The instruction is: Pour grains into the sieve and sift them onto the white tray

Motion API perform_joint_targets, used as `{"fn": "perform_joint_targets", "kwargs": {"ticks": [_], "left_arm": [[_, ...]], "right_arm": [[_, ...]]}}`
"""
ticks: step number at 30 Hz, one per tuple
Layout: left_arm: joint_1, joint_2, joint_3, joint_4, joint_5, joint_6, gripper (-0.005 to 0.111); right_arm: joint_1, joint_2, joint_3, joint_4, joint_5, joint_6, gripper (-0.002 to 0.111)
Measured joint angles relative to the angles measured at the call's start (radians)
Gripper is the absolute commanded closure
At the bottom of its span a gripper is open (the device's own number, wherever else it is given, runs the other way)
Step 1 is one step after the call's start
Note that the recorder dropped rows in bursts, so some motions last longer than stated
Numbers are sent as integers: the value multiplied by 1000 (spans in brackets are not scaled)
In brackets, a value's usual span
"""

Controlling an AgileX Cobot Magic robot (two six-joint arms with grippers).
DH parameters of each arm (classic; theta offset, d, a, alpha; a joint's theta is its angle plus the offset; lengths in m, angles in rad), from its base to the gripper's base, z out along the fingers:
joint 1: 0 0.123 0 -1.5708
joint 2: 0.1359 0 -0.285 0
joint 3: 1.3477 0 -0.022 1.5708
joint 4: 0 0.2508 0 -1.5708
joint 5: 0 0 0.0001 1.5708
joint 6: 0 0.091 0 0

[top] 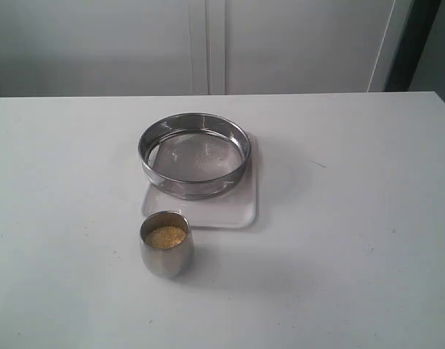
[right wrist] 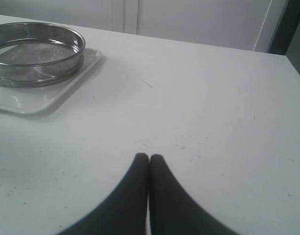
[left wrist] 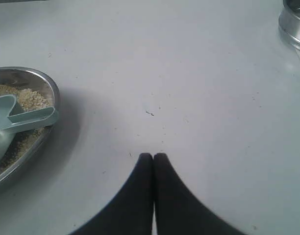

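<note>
left gripper (left wrist: 153, 155) jaws pressed together, right gripper (right wrist: 149, 156) likewise

The pale tabletop (top: 353, 218) bears the white tray (top: 230, 216). A steel cup (top: 165, 260) stands just beside the tray's near-left corner, and a steel dish (left wrist: 48, 84) lies well apart from it.

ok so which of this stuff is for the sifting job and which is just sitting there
For the job:
sieve
white tray under it
small steel cup
grains in that cup

Probably just lying about, seen only from the left wrist:
steel dish
pale scoop resting in it
</note>
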Motion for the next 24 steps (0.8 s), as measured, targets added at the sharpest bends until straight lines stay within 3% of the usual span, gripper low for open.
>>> {"fn": "perform_joint_targets", "kwargs": {"ticks": [12,24], "left_arm": [[0,0,0,0,0,0,107],[0,0,0,-35,-147,-48,107]], "right_arm": [[0,0,0,0,0,1,108],[0,0,0,2,0,9,108]]}}
